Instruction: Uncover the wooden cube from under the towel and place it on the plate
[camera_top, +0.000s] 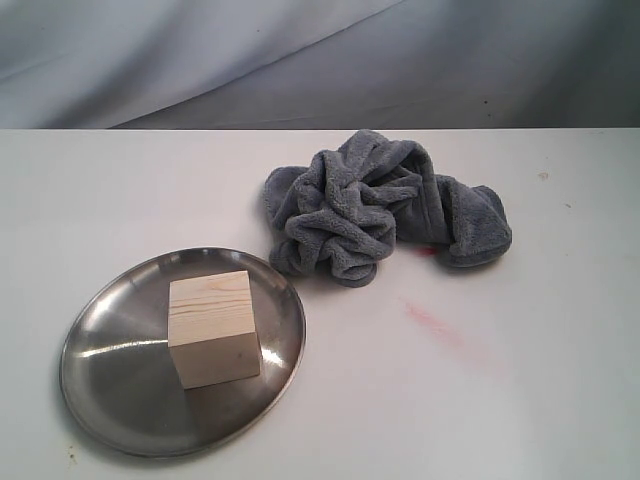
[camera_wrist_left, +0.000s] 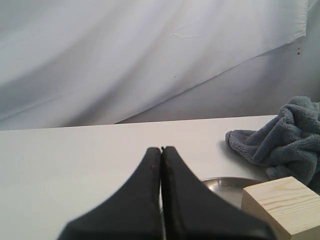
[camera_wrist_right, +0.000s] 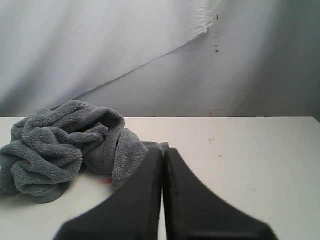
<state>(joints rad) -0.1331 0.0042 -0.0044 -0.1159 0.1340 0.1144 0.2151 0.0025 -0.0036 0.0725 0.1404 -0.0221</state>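
Note:
The pale wooden cube (camera_top: 213, 327) stands on the round silver plate (camera_top: 110, 390) at the front left of the table; its corner also shows in the left wrist view (camera_wrist_left: 285, 205), with the plate's rim (camera_wrist_left: 225, 182) behind it. The grey-blue towel (camera_top: 385, 205) lies bunched in a heap behind and to the right of the plate, off the cube; it shows too as the towel (camera_wrist_left: 290, 135) and the towel (camera_wrist_right: 60, 145). My left gripper (camera_wrist_left: 161, 149) is shut and empty, back from the plate. My right gripper (camera_wrist_right: 163, 150) is shut and empty, held up well back from the towel. Neither gripper appears in the exterior view.
The white table (camera_top: 480, 380) carries a faint red smear (camera_top: 435, 325) in front of the towel and a small red mark (camera_top: 427, 250) at the towel's edge. A grey-white cloth backdrop (camera_top: 300, 60) hangs behind the table's far edge.

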